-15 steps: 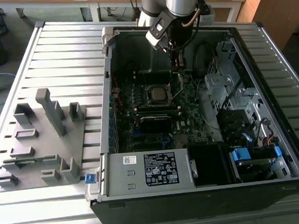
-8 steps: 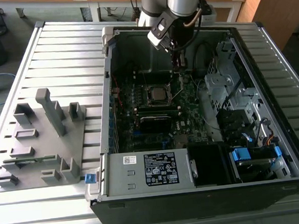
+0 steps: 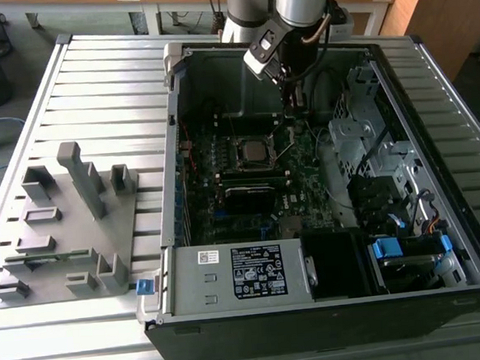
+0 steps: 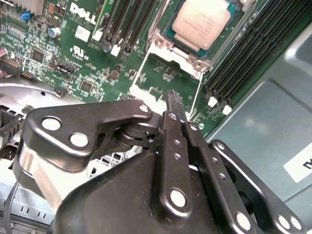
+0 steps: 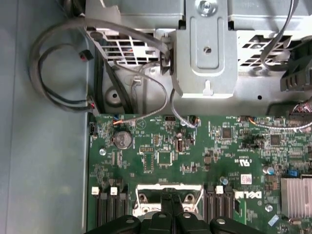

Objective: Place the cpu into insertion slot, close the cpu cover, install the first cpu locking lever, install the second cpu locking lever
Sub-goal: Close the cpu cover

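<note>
The cpu [image 4: 204, 19] lies flat in its socket on the green motherboard [image 3: 302, 188], its dull silver top showing; in the exterior view the cpu [image 3: 253, 152] sits mid-board. The silvery cpu cover [image 4: 195, 62] stands raised open on its hinge at one socket edge. My gripper [image 4: 173, 100] is shut, fingertips pressed together with nothing seen between them, hovering over bare board a short way off one socket edge. From outside, the gripper [image 3: 295, 104] hangs just beyond the socket toward the case's far side. In the first wrist view the gripper [image 5: 171, 197] is over the socket's metal frame [image 5: 168, 186].
The open computer case [image 3: 166, 70] walls in the board. A drive cage [image 3: 356, 135] and cables [image 5: 63, 73] stand at the exterior view's right, the power supply [image 3: 238, 271] in front. Memory slots [image 4: 243, 58] flank the socket. A grey fixture block [image 3: 71, 233] lies on the slatted table at the left.
</note>
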`<act>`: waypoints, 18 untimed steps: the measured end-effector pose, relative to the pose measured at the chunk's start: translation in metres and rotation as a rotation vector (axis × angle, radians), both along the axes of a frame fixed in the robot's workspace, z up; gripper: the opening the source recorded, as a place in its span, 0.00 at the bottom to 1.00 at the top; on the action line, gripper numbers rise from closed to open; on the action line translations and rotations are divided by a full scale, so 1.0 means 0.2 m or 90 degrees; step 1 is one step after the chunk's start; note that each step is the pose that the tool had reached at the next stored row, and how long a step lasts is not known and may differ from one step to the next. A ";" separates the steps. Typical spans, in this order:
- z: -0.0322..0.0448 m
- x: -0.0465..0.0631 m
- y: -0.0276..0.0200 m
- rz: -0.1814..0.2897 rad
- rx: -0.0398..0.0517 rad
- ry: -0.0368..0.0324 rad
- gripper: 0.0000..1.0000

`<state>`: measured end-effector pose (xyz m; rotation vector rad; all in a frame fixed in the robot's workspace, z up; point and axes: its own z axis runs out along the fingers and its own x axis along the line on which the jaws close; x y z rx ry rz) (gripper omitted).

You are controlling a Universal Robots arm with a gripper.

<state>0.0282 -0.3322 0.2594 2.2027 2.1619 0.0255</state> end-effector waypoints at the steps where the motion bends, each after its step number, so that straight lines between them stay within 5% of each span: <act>1: 0.000 0.01 0.000 0.000 0.0000 0.0000 0.10; 18: -0.006 0.12 -0.001 0.000 -0.0001 0.0000 0.10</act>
